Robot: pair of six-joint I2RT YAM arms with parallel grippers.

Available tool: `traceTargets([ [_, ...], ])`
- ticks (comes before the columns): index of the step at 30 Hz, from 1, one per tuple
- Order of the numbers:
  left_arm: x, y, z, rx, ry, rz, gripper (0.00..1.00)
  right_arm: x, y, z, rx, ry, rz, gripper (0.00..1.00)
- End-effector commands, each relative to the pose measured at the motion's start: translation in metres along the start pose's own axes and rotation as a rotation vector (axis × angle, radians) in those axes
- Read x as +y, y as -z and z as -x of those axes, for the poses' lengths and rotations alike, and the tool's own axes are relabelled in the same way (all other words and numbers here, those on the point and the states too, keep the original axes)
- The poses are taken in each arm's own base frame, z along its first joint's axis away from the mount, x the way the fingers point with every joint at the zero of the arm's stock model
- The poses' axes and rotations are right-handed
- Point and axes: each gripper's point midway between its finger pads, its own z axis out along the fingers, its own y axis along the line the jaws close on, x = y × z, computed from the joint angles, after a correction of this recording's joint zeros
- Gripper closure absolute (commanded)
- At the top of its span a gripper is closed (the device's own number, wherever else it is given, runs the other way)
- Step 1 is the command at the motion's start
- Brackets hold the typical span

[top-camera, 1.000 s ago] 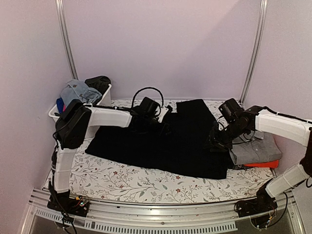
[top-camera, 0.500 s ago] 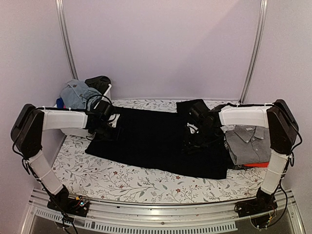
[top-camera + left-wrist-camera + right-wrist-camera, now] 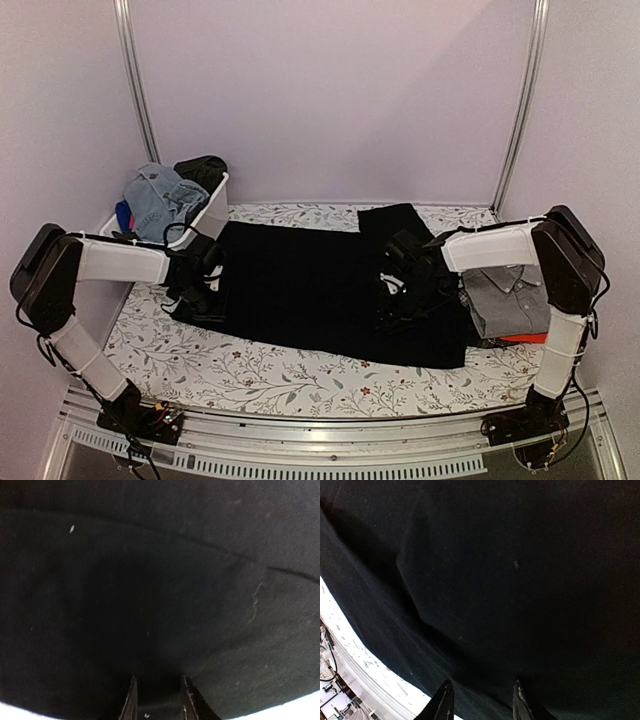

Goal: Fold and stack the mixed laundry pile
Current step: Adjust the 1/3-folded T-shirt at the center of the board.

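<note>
A large black garment (image 3: 300, 290) lies spread flat across the floral table cover. My left gripper (image 3: 195, 288) is down on its left edge. In the left wrist view the left gripper (image 3: 157, 677) has its jaws a narrow gap apart against the black cloth (image 3: 160, 580); whether cloth is pinched between them does not show. My right gripper (image 3: 398, 295) rests on the garment's right half. Seen from its wrist, the right gripper (image 3: 481, 682) is open, fingertips on the black cloth (image 3: 520, 580). A folded grey collared shirt (image 3: 512, 295) lies on a red shirt (image 3: 540, 338) at the right.
A white tub (image 3: 215, 205) at the back left holds more laundry (image 3: 160, 195), blue-grey and black pieces. The floral cover (image 3: 250, 370) shows along the near side. Metal uprights stand at both back corners. A near strip of the cover shows in the right wrist view.
The left gripper swept from the garment's back middle to its left edge, and its jaws have narrowed. The right gripper moved from the garment's right edge inward and slightly nearer.
</note>
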Motion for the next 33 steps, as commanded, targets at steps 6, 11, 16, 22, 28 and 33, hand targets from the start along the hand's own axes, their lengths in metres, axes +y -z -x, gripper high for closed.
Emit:
traceTargets([
  [6, -0.003, 0.023, -0.014, 0.079, 0.025, 0.008, 0.61, 0.007, 0.019, -0.028, 0.056, 0.036, 0.006, 0.54],
  [11, -0.018, 0.044, 0.029, -0.012, 0.009, -0.017, 0.56, 0.015, 0.06, 0.012, -0.077, 0.037, 0.039, 0.54],
  [16, 0.01, 0.022, 0.033, 0.032, 0.081, 0.061, 0.56, 0.007, 0.048, 0.023, -0.052, 0.058, 0.016, 0.54],
  [22, 0.02, 0.001, 0.01, 0.115, 0.17, 0.052, 0.57, 0.0, 0.014, 0.019, 0.011, 0.042, 0.023, 0.54],
  [28, 0.022, -0.009, -0.057, 0.278, 0.306, 0.02, 0.65, -0.013, -0.004, -0.016, 0.095, 0.035, -0.008, 0.54],
  [33, 0.027, 0.003, -0.101, 0.335, 0.392, 0.001, 0.67, -0.017, -0.012, -0.054, 0.167, 0.03, -0.018, 0.54],
])
